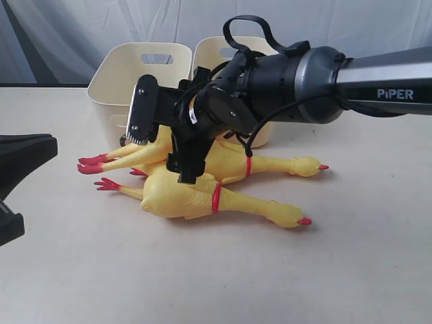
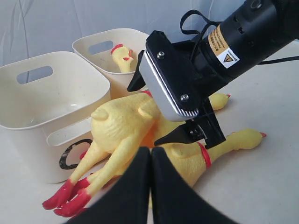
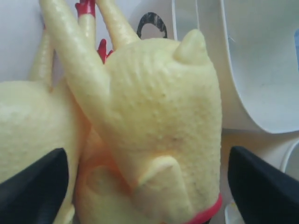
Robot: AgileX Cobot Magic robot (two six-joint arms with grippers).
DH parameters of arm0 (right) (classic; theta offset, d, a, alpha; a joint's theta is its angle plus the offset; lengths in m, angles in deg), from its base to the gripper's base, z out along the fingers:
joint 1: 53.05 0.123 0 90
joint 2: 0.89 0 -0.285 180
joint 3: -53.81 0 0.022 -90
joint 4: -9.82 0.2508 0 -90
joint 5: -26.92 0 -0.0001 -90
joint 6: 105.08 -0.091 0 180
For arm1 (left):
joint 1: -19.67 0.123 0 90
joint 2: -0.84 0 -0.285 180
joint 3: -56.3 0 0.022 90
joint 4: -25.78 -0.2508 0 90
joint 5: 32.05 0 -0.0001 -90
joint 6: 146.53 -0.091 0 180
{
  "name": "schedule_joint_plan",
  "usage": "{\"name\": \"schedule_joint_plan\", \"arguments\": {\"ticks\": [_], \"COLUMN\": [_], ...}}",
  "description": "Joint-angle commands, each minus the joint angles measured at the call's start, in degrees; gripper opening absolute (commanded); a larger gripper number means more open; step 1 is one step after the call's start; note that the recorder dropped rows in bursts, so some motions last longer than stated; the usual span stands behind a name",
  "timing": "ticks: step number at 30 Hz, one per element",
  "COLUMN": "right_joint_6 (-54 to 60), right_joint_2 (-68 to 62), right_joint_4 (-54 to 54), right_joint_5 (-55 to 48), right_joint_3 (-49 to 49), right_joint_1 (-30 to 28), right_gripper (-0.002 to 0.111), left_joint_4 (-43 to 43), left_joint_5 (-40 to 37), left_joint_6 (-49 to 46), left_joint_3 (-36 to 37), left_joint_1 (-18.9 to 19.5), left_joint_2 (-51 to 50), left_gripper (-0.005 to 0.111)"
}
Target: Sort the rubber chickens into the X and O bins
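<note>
Black and spread wide, your right gripper [image 3: 148,191] held nothing: its jaws stood one on each side of the top chicken [image 3: 163,116], and you could not tell from any view whether they touched it. That chicken lay on two others in a heap on the table [image 1: 351,270], its red feet pointing away from your right arm. Under it, the front chicken [image 1: 179,197] lay on its side, showing a red neck band, with its beak toward the right of the exterior view. The back chicken [image 1: 283,165] lay just behind, head the same way. Your left gripper [image 2: 150,154] was pressed together and empty, hanging near the feet end of the heap and apart from it. Just behind the heap stood the two cream bins, side by side. The O bin [image 2: 46,107], nearer your left arm, showed part of its black ring low on its wall, beside the top chicken's legs. The other bin [image 2: 93,46], its mark hidden, held a fourth chicken [image 2: 122,58], head up against the wall.
</note>
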Motion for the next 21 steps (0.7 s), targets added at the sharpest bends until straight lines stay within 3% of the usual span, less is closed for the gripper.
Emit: {"name": "schedule_joint_plan", "arguments": {"ticks": [1,11,21], "right_joint_6": [-0.3,-0.3,-0.3], "right_joint_2": [0.0,-1.9,-2.0], "right_joint_4": [-0.8,-7.7,-8.0], "right_joint_5": [1.9,2.3,5.1], "right_joint_3": [0.3,0.3,0.1], "right_joint_1": [-0.1,-0.1,-0.1], "right_gripper": [0.086,0.086,0.086], "left_joint_4": [0.2,0.2,0.2], "left_joint_5": [-0.1,-0.1,-0.1], "left_joint_6": [0.1,0.1,0.1], "left_joint_3": [-0.3,-0.3,-0.3], "left_joint_1": [0.0,0.0,0.0], "left_joint_2": [-0.2,-0.2,-0.2], "left_gripper": [0.000,0.000,0.000]}}
